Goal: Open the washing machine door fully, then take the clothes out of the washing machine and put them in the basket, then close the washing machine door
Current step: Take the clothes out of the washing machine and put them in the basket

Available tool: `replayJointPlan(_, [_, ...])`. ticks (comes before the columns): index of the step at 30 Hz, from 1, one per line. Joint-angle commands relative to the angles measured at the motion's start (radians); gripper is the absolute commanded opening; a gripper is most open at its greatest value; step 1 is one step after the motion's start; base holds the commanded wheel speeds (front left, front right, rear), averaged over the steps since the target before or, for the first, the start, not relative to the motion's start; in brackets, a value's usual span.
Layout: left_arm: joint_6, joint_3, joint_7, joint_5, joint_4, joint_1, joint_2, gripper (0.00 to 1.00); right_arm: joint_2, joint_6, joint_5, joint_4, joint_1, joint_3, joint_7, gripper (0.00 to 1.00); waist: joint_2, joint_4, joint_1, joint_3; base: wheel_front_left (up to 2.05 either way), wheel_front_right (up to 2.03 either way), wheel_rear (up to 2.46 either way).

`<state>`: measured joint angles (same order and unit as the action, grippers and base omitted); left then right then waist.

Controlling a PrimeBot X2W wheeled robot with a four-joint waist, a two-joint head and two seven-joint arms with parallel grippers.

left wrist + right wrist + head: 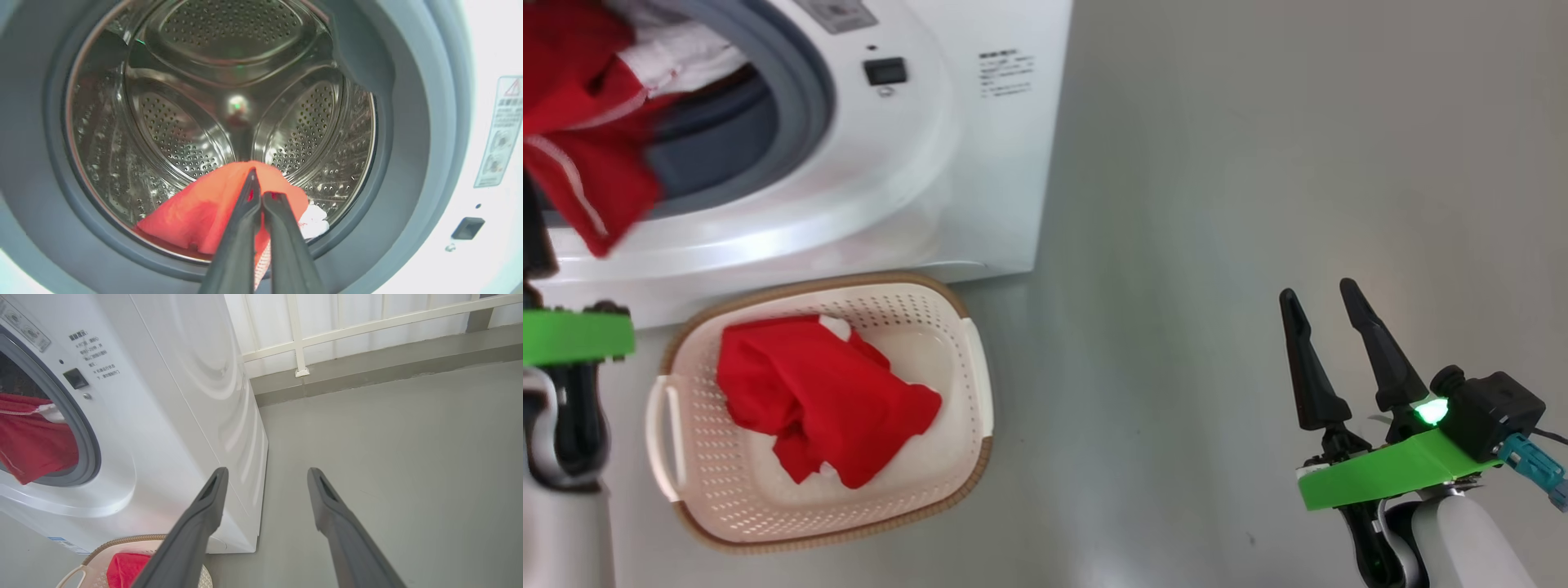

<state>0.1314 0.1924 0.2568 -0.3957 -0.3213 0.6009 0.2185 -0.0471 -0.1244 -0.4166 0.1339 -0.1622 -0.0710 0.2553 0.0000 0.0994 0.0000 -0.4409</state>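
Mid-unloading, the left claw (259, 185) clenched a soft red fabric garment (200, 216), which next needed lifting into the cream perforated plastic basket (698, 457).

On the washer (980, 163), a grey gasket (408, 171) rings a wide opening. The drum (229, 81) behind is hollow above, but a red garment (196, 212), pinched in the closed left end effector (258, 192), blocks its lower lip. Just in front of the washer, the basket (980, 367) holds a second red garment (825, 400), its right side bare. The floor (1258, 163) around the spread right end effector (1317, 289) lies open.
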Motion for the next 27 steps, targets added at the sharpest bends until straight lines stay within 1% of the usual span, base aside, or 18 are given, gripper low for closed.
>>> replayJointPlan(1, [-0.001, 0.038, 0.005, 0.003, 0.060, -0.033, 0.031, 0.00, -0.003, -0.006, 0.010, -0.017, 0.024, -0.013, 0.006, 1.00, 0.0000, -0.027, 0.0000, 0.028, 0.00, 0.00, 0.00])
replayJointPlan(11, [-0.001, 0.088, 0.005, 0.009, 0.326, -0.168, -0.020, 0.00, -0.003, -0.006, 0.016, -0.010, 0.045, -0.004, 0.006, 1.00, 0.0000, -0.054, 0.0000, 0.060, 0.00, 0.00, 0.00])
replayJointPlan(12, [-0.001, 0.097, 0.005, 0.007, 0.379, -0.186, -0.030, 0.00, -0.003, -0.006, 0.017, -0.010, 0.047, -0.003, 0.006, 1.00, 0.0000, -0.056, 0.0000, 0.063, 0.00, 0.00, 0.00])
replayJointPlan(17, [-0.001, 0.113, 0.005, 0.010, 0.499, -0.217, -0.051, 0.00, -0.003, -0.006, 0.019, -0.013, 0.051, -0.003, 0.006, 1.00, 0.0000, -0.061, 0.0000, 0.061, 0.00, 0.00, 0.00])
replayJointPlan(20, [-0.001, 0.096, 0.005, 0.012, 0.504, -0.232, -0.055, 0.00, -0.003, -0.006, 0.020, -0.012, 0.051, -0.004, 0.006, 1.00, 0.0000, -0.064, 0.0000, 0.058, 0.00, 0.00, 0.00])
replayJointPlan(27, [-0.001, 0.069, 0.005, 0.016, 0.420, -0.250, -0.055, 0.00, -0.003, -0.006, 0.018, -0.010, 0.044, -0.018, 0.006, 1.00, 0.0000, -0.055, 0.0000, 0.052, 0.00, 0.00, 0.00])
